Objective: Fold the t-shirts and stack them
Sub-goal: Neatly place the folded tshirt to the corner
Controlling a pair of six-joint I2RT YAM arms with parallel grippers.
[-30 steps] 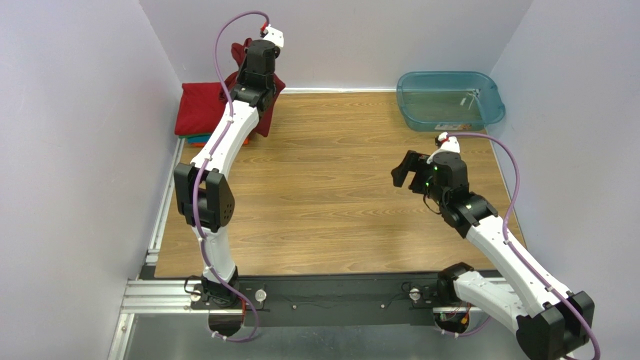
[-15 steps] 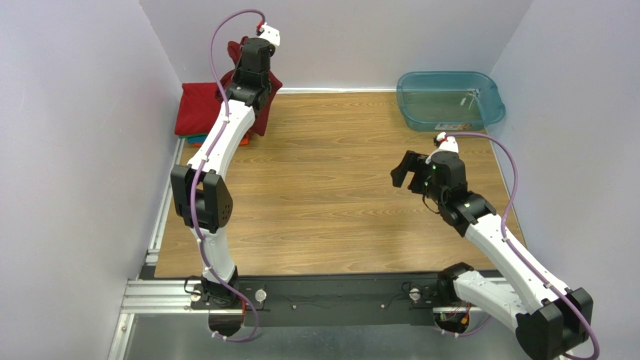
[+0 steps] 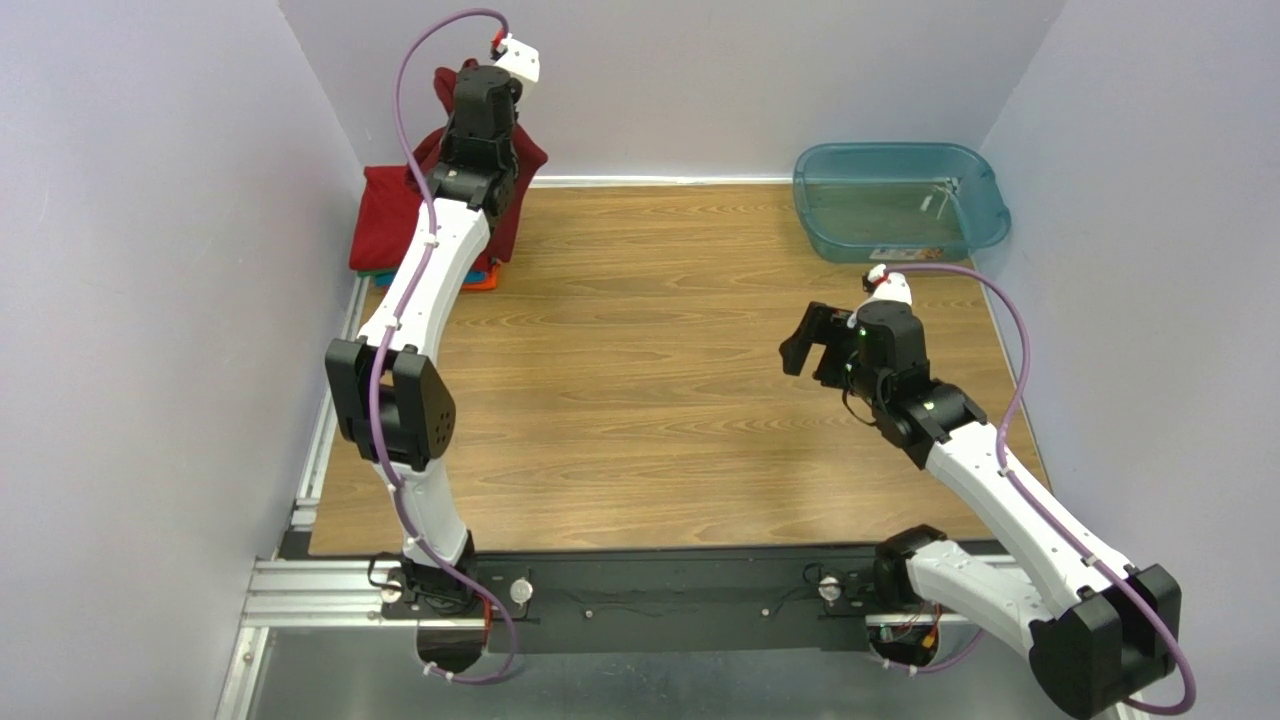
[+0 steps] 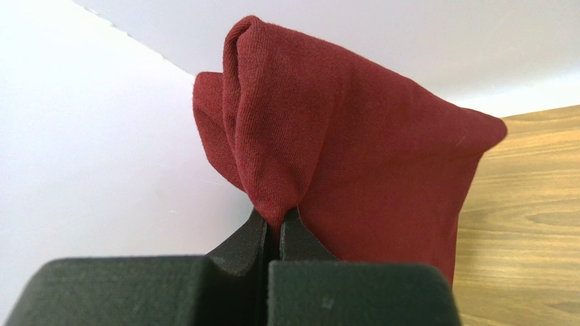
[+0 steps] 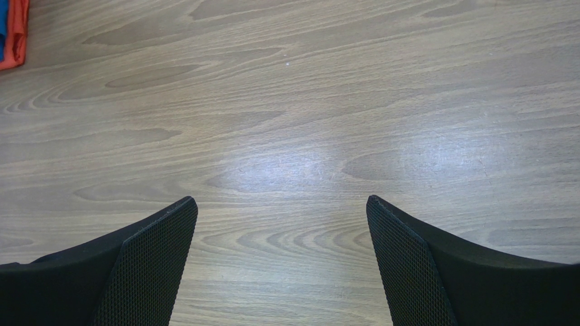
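Where the wooden table (image 3: 676,405) meets the far left corner, the maroon t-shirt (image 4: 367,142) hangs pinched at a fold between the closed fingers of the left gripper (image 4: 276,223), close by the folded stack (image 3: 394,218) topped in red. At the far right sits the teal tub (image 3: 897,149); I cannot tell what it holds. The right gripper (image 5: 278,201) hovers over the table, spread wide.

robot test cell in a lab. plain pale walls (image 3: 150,300) box in a wood-grain table (image 3: 661,435) on three sides, and two white arms, left (image 3: 425,278) and right (image 3: 1007,503), are bolted to a black plate (image 3: 676,600) on an aluminium rail (image 3: 301,593) at its near edge. purple cables (image 3: 400,98) run exposed along each arm, and a plastic tub (image 3: 899,203) stands at the table's far right corner.
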